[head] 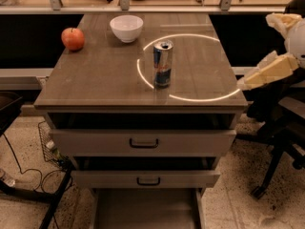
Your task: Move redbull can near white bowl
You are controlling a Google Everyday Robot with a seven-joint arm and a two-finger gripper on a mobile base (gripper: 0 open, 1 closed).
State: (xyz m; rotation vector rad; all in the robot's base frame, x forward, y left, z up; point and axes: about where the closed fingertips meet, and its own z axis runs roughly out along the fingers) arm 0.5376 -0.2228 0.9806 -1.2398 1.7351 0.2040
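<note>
Camera view. Upright near the middle of the worktop [95,78]: redbull can [162,64], blue and silver, standing on the left arc of a bright ring of light [200,98]. Farther back and to the left, well apart from the can: white bowl [127,28], mouth up. Left of the bowl, near the worktop's left edge: red apple [73,38]. Beyond the worktop's right edge, touching nothing on it: right gripper [252,79], cream-coloured, tip pointing toward the worktop; released or clenched, cannot tell. Under the worktop: two drawers [143,142] with dark handles.
</note>
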